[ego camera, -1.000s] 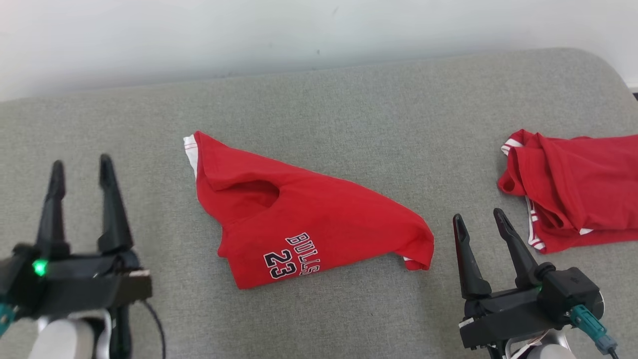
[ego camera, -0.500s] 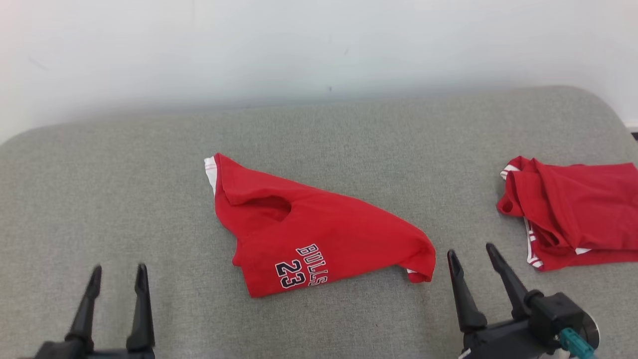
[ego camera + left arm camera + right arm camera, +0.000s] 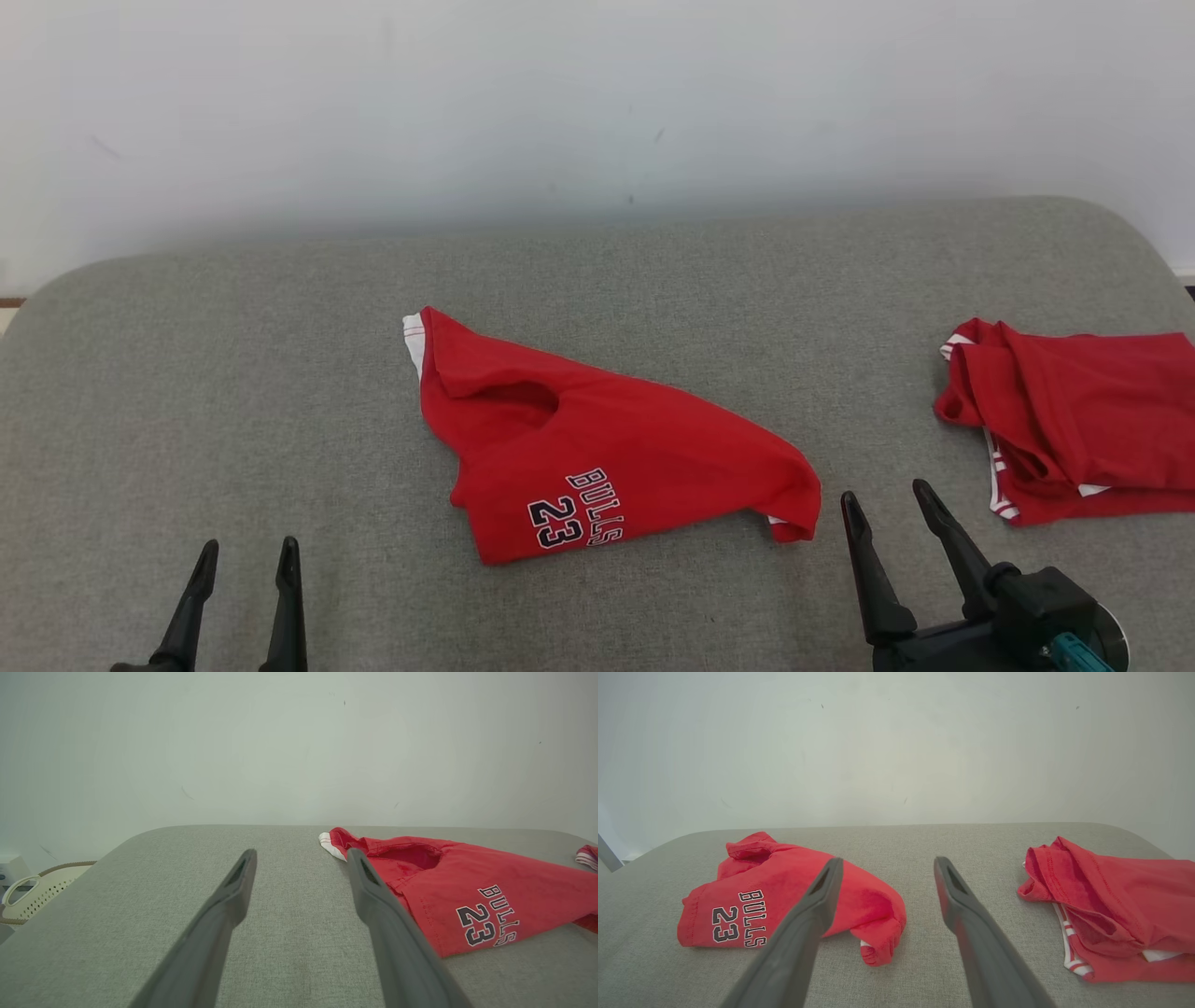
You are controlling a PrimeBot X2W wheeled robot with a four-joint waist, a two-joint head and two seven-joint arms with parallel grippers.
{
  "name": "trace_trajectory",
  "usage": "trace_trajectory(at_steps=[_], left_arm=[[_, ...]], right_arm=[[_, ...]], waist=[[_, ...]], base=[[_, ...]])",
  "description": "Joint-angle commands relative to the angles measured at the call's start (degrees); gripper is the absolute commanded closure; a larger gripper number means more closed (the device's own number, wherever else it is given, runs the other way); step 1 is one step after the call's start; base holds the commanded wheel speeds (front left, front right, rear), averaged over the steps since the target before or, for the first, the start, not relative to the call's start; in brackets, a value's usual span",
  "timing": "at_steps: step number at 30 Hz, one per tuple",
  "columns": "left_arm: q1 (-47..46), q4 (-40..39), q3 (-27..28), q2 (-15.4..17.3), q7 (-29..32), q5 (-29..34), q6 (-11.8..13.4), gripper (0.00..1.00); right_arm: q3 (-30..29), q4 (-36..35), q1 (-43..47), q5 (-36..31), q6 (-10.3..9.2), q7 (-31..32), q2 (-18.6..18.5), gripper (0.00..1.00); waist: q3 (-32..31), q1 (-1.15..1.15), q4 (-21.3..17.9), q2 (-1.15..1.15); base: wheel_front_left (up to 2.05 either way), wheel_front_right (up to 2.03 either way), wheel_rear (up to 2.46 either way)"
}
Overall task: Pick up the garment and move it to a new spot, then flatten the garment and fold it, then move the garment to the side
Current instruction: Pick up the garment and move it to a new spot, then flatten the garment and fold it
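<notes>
Grey pad (image 3: 280, 373): red jersey (image 3: 607, 457) lies crumpled mid-surface, second red pile (image 3: 1083, 420) at far right. Left gripper (image 3: 249, 543) and right gripper (image 3: 885, 491) both spread wide, empty, touching nothing; right one just beside jersey's hem.

Plain indoor room, bare white wall (image 3: 560, 93), grey fabric-covered surface (image 3: 233, 373), cream perforated basket (image 3: 42, 889) beside it

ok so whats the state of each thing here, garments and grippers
red bulls 23 garment: crumpled, unheld, lying on the grey cushion
second red garment: roughly folded, lying at the robot's right
left gripper: open, empty
right gripper: open, empty
</notes>
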Motion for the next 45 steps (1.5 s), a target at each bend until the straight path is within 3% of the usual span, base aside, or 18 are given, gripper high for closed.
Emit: trace_trajectory(at_steps=[1,9,16,27,40,42,43,44,45], left_arm=[[-0.51,0.2,-0.15,0.25,-0.3,-0.15,0.01,0.0],[-2.41,-0.06,-0.95,-0.09,-0.3,0.06,-0.15,0.0],[-4.2,0.49,-2.08,-1.07,-0.3,0.39,-0.5,0.0],[-7.21,2.15,-2.9,-3.76,-0.3,0.4,-2.22,0.0],[-9.82,3.23,-2.52,-6.9,-0.3,1.59,-4.51,0.0],[-10.05,3.4,-2.41,-7.15,-0.3,1.68,-4.75,0.0],[-10.15,3.44,-2.35,-7.25,-0.3,1.73,-4.97,0.0],[-10.27,3.46,-2.28,-7.34,-0.3,1.8,-5.14,0.0],[-10.33,3.51,-2.22,-7.44,-0.3,1.83,-5.16,0.0]], right_arm=[[-0.09,-0.24,0.11,-0.43,-0.06,0.17,-0.3,0.0],[1.99,-0.33,-1.34,-0.46,-0.06,0.82,-1.87,0.0],[13.6,2.02,-6.94,0.22,-0.06,3.47,-6.8,0.0],[40.5,11.26,-24.23,2.5,-0.06,7.32,-13.59,0.0],[52.43,28.48,-38.47,4.31,-0.06,10.78,-12.79,0.0],[53.17,30.59,-39.73,4.84,-0.06,10.8,-12.31,0.16],[53.34,31.6,-40.29,5.24,-0.06,10.68,-11.92,0.29],[53.54,32.59,-40.79,5.69,-0.06,10.57,-11.6,0.56],[53.6,33.49,-41.26,6.14,-0.06,10.35,-11.28,0.62]], waist=[[0.23,0.0,0.24,0.0],[1.64,0.0,2.44,0.0],[3.68,0.0,6.9,0.0],[7.0,0.0,13.81,0.0],[10.41,0.0,16.29,0.0],[10.69,0.0,16.28,0.0],[10.85,0.0,16.24,0.0],[10.97,0.0,16.18,0.0],[11.07,0.0,16.12,0.0]], base=[[0.0,0.0,0.0],[0.0,0.0,0.0],[0.0,0.0,0.0],[0.0,0.0,0.0],[0.0,0.0,0.0],[0.0,0.0,0.0],[0.0,0.0,0.0],[0.0,0.0,0.0],[0.0,0.0,0.0]])
